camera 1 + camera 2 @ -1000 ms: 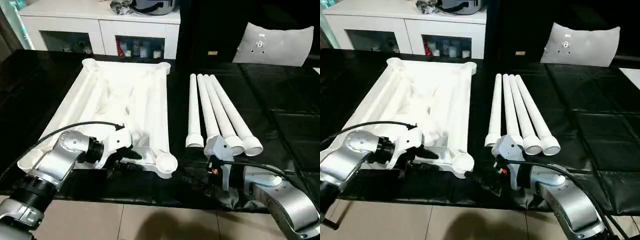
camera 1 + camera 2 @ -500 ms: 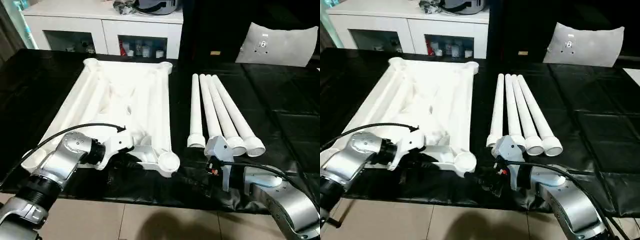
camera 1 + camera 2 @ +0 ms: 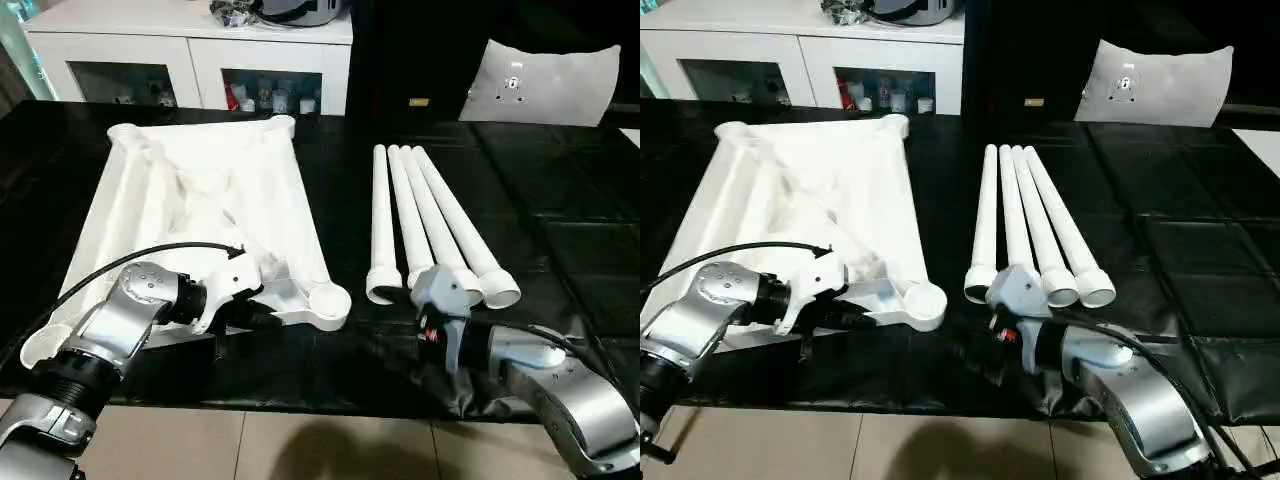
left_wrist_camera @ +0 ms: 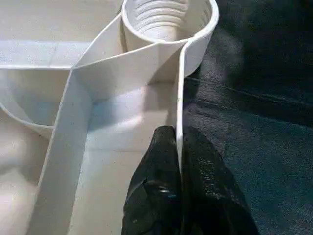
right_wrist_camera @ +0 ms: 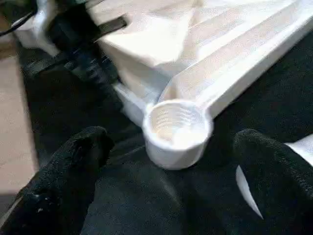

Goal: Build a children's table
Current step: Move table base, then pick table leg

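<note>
Black matting carries the upturned table top point(image 3: 200, 190), its near rim pinched by the left gripper point(image 4: 178, 161). Right gripper point(image 5: 168, 161) gapes wide — four legs point(image 3: 425, 215) probably just beyond it, lengthwise away.

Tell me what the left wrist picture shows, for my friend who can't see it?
Two black fingers of the left gripper pinch the thin white edge wall of the upside-down table top. Just beyond is a round threaded corner socket, with black table cover beside it.
</note>
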Robot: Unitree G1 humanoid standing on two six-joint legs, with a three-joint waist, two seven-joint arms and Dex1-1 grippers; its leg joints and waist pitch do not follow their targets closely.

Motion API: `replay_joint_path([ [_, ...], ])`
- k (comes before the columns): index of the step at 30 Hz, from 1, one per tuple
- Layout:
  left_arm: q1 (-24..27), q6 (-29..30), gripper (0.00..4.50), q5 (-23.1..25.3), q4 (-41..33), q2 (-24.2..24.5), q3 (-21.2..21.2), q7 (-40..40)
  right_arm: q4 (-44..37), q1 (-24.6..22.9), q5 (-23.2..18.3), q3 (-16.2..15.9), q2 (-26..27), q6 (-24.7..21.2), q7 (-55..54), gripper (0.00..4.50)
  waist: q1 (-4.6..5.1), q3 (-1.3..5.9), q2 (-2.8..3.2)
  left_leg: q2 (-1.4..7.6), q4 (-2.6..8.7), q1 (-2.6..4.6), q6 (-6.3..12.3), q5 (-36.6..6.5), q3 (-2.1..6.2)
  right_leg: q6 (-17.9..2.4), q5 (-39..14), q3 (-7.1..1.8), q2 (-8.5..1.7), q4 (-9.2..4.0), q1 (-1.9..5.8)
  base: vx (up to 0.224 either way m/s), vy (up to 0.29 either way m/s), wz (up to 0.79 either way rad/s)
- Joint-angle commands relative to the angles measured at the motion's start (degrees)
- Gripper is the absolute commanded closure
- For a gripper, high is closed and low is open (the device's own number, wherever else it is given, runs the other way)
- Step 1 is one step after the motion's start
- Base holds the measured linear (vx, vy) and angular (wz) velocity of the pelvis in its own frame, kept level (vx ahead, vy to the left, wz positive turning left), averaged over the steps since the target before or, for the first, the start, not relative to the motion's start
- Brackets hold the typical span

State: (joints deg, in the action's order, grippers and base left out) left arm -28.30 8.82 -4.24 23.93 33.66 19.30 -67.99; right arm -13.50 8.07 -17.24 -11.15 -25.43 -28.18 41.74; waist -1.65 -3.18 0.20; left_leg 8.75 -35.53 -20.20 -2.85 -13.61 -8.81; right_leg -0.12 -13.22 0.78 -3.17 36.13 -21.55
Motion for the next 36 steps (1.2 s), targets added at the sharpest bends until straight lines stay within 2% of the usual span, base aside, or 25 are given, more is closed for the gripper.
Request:
replay_joint_path([
  [1,1.06,1.16,4.48,-2.78,-1.05,0.18,-3.33,0.34,1.39,2.21,-0.75,2.53,1.46,0.31,-2.40,0.00,-0.23,3.16,0.23,3.96,4.99,0.12,0.87,-4.65,1.13,-16.77,0.93,-2.46,-5.06,-3.59,2.52,0.000,0.000,0.00],
  [2,1.41,1.88,4.06,-3.57,-1.97,0.28,-3.58,-0.41,1.42,2.67,-1.56,2.90,1.93,-0.48,-2.58,0.00,-0.34,3.22,0.27,3.96,4.91,0.14,1.06,-3.86,1.08,-16.80,1.79,-2.54,-5.08,-3.44,2.55,0.000,0.000,0.00],
  [4,2.39,2.70,3.95,-4.59,-4.27,0.79,-3.89,-1.43,1.92,4.13,-1.61,3.51,3.54,-1.23,-4.78,0.00,-0.40,3.36,0.21,3.90,4.81,0.10,1.42,-2.10,1.00,-16.80,3.85,-2.46,-4.93,-3.23,2.56,0.000,0.000,0.00],
  [6,2.82,3.06,3.92,-4.90,-5.14,0.93,-4.31,-1.28,2.64,5.24,-1.28,4.06,5.05,-1.36,-6.96,0.00,-0.52,3.55,0.43,3.90,4.62,0.26,1.99,-0.09,0.82,-17.37,7.03,-2.35,-4.75,-2.94,2.20,0.000,0.000,0.00],
  [8,3.31,2.72,3.76,-4.93,-5.99,1.11,-4.89,-0.65,3.76,6.81,0.27,4.67,7.12,-0.53,-10.40,0.00,-0.61,3.53,0.22,3.79,4.64,0.15,2.24,0.73,0.75,-17.39,7.86,-2.26,-4.66,-2.84,2.24,0.000,0.000,0.00],
  [9,4.02,3.32,3.54,-5.63,-7.59,1.27,-5.90,0.09,5.51,8.98,3.38,4.89,8.85,-0.83,-15.38,0.00,-0.70,3.53,0.30,3.88,4.68,0.26,1.75,1.31,0.77,-17.25,7.83,-2.18,-4.69,-2.75,2.09,0.000,0.000,0.00],
  [10,5.00,4.41,3.47,-6.63,-9.97,1.41,-7.41,1.03,8.02,12.00,7.02,5.08,10.91,-2.89,-21.76,0.00,-0.59,3.49,0.19,3.73,4.82,0.35,1.09,1.12,0.67,-17.04,6.66,-2.11,-4.58,-2.82,1.99,0.000,0.000,0.00],
  [12,5.75,5.87,3.39,-7.36,-12.19,1.31,-8.75,2.10,9.14,13.88,7.50,5.24,12.07,-6.64,-24.19,0.00,-0.48,3.34,0.40,3.61,4.94,0.37,-0.24,0.23,0.66,-16.56,4.84,-2.13,-4.39,-2.82,2.05,0.000,0.000,0.00],
  [14,7.31,10.59,3.15,-9.48,-17.94,0.93,-11.83,5.35,13.19,18.94,5.82,6.01,14.59,-13.32,-26.24,0.00,-0.42,3.32,0.43,3.62,4.95,0.41,-0.87,-1.17,0.61,-16.22,3.87,-2.23,-4.47,-2.89,2.14,0.000,0.000,0.00],
  [15,7.87,12.54,3.09,-9.98,-20.00,1.06,-12.44,6.31,15.43,20.90,5.54,6.92,15.57,-15.03,-27.82,0.00,-0.30,3.40,0.43,3.58,4.90,0.39,-1.29,-1.20,0.71,-16.42,3.60,-2.29,-4.62,-2.76,2.13,0.000,0.000,0.00],
  [16,8.45,14.33,3.04,-10.21,-21.86,1.26,-12.87,7.14,17.50,22.70,5.96,7.35,16.06,-16.72,-29.27,0.00,-0.53,3.21,0.41,3.54,4.98,0.30,-1.65,-1.59,0.58,-15.72,2.39,-2.32,-4.48,-3.06,2.12,0.000,0.000,0.00],
  [21,11.43,20.30,2.61,-11.32,-29.97,2.38,-13.89,9.60,26.24,29.02,6.68,10.00,18.61,-20.80,-34.19,0.00,-0.62,3.49,0.69,3.34,4.93,0.34,-3.05,0.35,0.44,-14.54,6.10,-2.25,-4.09,-2.66,2.16,0.000,0.000,0.00],
  [24,12.99,25.59,2.59,-13.05,-36.10,2.69,-14.24,11.30,32.09,32.66,7.92,11.53,19.85,-22.35,-37.14,0.00,-0.61,3.61,0.69,3.16,4.88,0.13,-3.43,1.86,0.43,-14.43,8.73,-2.16,-3.96,-2.41,2.37,0.000,0.000,0.00],
  [27,13.53,27.91,2.59,-13.50,-38.41,2.36,-13.98,12.51,36.00,34.39,8.25,11.85,19.95,-22.86,-38.30,0.00,-0.68,3.45,0.71,3.04,4.84,0.16,-3.95,0.32,0.26,-14.26,6.92,-2.15,-3.86,-2.66,2.27,0.000,0.000,0.00],
  [30,14.18,29.21,2.59,-12.93,-39.78,2.10,-13.33,13.59,40.87,36.26,8.14,11.67,20.09,-25.48,-38.56,0.00,-0.66,3.47,0.71,2.98,4.87,0.14,-4.01,0.00,0.26,-13.85,6.54,-2.15,-3.76,-2.71,2.38,0.000,0.000,0.00],
  [31,14.30,29.29,2.59,-12.89,-39.96,2.08,-13.25,13.66,41.35,36.37,8.07,11.75,20.18,-25.19,-38.59,0.00,-0.72,3.58,0.44,2.97,4.79,0.00,-3.61,0.96,0.25,-13.69,7.24,-2.19,-3.85,-2.65,2.54,0.000,0.000,0.00],
  [32,14.40,29.39,2.59,-12.86,-40.14,2.06,-13.17,13.75,41.80,36.49,7.98,11.87,20.28,-24.96,-38.60,0.00,-0.66,3.61,0.46,2.97,4.75,0.00,-3.49,1.18,0.21,-13.72,7.63,-2.20,-3.84,-2.62,2.48,0.000,0.000,0.00],
  [33,14.68,29.79,2.59,-12.77,-40.68,2.04,-12.92,14.15,43.37,37.13,7.66,12.31,20.61,-24.72,-38.49,0.00,-0.74,3.62,0.09,2.98,4.78,-0.11,-3.05,1.70,0.22,-13.70,8.02,-2.20,-3.86,-2.55,2.62,0.000,0.000,0.00],
  [34,14.89,31.10,2.59,-13.00,-41.79,2.05,-12.80,14.99,46.00,38.45,7.85,13.04,20.96,-24.56,-38.68,0.00,-0.70,3.69,0.21,3.06,4.75,0.09,-2.92,1.60,0.20,-13.98,7.79,-2.13,-3.90,-2.53,2.43,0.000,0.000,0.00],
  [35,14.90,31.30,2.59,-13.03,-41.95,2.04,-12.77,15.13,46.43,38.66,7.87,13.21,21.00,-24.51,-38.74,0.00,-0.65,3.57,-0.01,3.06,4.83,0.06,-2.79,1.20,0.16,-14.11,7.12,-2.12,-3.86,-2.65,2.35,0.000,0.000,0.00],
  [36,14.92,31.53,2.59,-13.10,-42.13,2.03,-12.76,15.24,47.02,38.96,7.75,13.46,21.04,-24.60,-38.68,0.00,-0.73,3.59,0.09,3.08,4.80,0.00,-2.79,1.11,0.18,-14.21,6.83,-2.13,-3.92,-2.60,2.45,0.000,0.000,0.00],
])
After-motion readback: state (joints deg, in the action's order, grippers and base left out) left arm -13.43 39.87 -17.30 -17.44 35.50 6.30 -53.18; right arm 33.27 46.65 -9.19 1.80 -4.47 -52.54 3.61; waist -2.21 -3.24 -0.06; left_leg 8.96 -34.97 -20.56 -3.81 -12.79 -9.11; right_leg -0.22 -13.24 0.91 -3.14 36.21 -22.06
